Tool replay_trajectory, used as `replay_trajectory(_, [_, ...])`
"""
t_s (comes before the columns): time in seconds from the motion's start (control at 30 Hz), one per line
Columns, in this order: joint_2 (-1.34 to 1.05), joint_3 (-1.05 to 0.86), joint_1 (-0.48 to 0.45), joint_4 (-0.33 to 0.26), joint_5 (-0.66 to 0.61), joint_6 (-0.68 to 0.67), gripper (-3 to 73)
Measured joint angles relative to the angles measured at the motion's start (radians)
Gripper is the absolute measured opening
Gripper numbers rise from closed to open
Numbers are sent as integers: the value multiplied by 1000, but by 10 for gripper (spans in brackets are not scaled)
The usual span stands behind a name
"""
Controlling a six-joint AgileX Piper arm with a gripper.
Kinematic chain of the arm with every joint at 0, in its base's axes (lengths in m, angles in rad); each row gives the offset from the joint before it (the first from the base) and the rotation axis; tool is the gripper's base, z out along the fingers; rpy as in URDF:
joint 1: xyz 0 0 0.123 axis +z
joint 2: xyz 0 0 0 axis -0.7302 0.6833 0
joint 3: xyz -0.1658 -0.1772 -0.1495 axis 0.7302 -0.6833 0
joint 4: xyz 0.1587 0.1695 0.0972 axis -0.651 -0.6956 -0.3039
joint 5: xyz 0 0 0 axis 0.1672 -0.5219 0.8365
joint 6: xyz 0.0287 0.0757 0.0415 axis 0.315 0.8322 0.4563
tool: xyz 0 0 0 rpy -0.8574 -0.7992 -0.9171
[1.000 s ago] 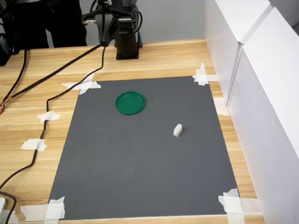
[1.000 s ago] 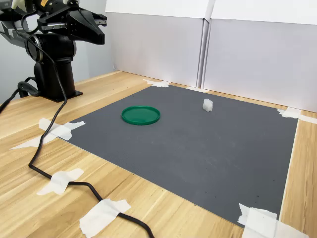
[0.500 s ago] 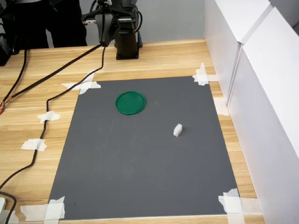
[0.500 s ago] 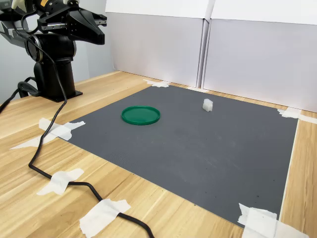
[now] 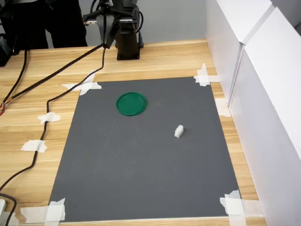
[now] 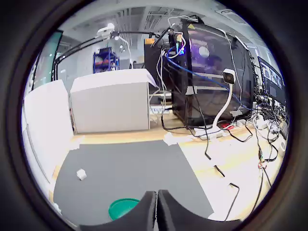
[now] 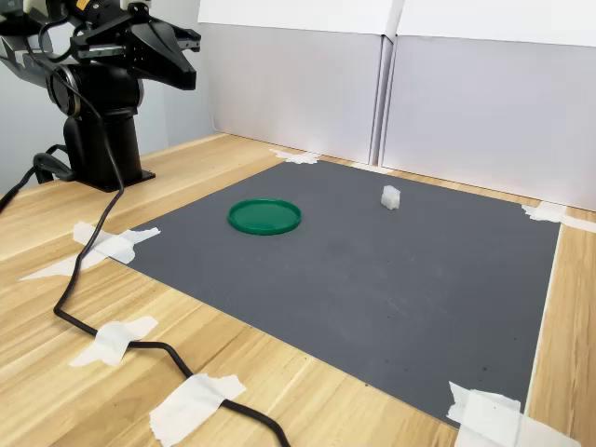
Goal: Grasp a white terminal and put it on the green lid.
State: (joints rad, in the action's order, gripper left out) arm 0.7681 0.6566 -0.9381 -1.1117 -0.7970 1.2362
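**Small stiff block waits on the mat, clenched claw parked far off**

In the first exterior view the white terminal (image 5: 178,131) stands alone on the dark grey mat (image 5: 141,188), toward the first exterior view's right and nearer the camera than the green lid (image 5: 131,103); the two are well apart, with bare mat between them; the gripper (image 5: 106,29) hangs high by the arm's base (image 5: 128,44) beyond the mat's far edge, and from here its jaws look shut.

In the wrist view the fingers (image 6: 148,214) meet along a thin seam, so the claw is clenched and holds nothing; the terminal (image 6: 81,174) shows as a tiny pale speck on the mat, and part of the lid (image 6: 123,207) sits just beside the fingertips in the picture, though well below them.

In the second exterior view the terminal (image 7: 390,196) reads as a short upright block; the lid (image 7: 264,216) lies flat to the second exterior view's left of it; the gripper (image 7: 177,51) is raised above the wooden table (image 7: 56,391).

As a judgement: the block looks light, rigid and smooth plastic, likely to tip or skid if nudged; a pinch across its two longer flat sides, low on the body, seems safest; the jaws must open first.
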Motion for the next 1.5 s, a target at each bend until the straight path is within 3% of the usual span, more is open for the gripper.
replay_trajectory(0.2, [171, 163, 0, 86, -122, 0, -16])
replay_trajectory(0.37, [347, 330, 0, 105, -261, -25, -16])
replay_trajectory(0.47, [478, 429, 0, 76, -347, -64, -16])
replay_trajectory(0.6, [664, 540, 0, -3, -470, -135, -13])
replay_trajectory(0.7, [773, 604, 0, -29, -525, -202, 24])
replay_trajectory(0.87, [929, 696, 0, -62, -554, -275, 196])
replay_trajectory(1.13, [1137, 813, 15, -62, -583, -272, 664])
replay_trajectory(1.23, [1215, 888, 76, -32, -629, -232, 706])
replay_trajectory(1.5, [1424, 1111, 308, -9, -665, -54, 715])
